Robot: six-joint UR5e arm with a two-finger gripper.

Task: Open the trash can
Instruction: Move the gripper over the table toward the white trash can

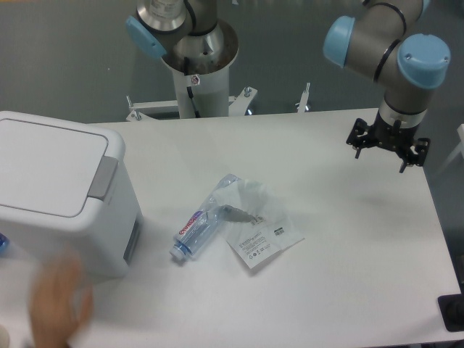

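White surface (348, 275) seen from above and in front. The trash can (61, 192) sits at the left edge of the surface, big white boxy bin with rounded corners, partly cut off by the frame on the left. Its flat white lid (47, 165) is down, closed. The grey push bar (104, 177) is on the rim on the side facing the middle of the surface.

The gripper (388, 148) hangs above the surface near the far right corner, well apart from the trash can, pointing down, touching nothing. It is black, small in view; jaws appear apart with nothing between them, though the detail is coarse. The arm (395, 47) above it is grey with light blue joint caps. A second arm's base column (196, 72) stands behind the far edge of the surface, near the middle.

Around the middle of the surface lies a crushed clear plastic bottle (199, 228) with a blue-and-red label, on its side, cap end toward the front left. Just beside it, touching or overlapping, is a crumpled clear plastic wrapper (254, 203), and a flat white packet (264, 243) with printed text.

A blurred hand (58, 304) shows at the front left corner, in front of the trash can. Cannot tell whether it touches the bin.
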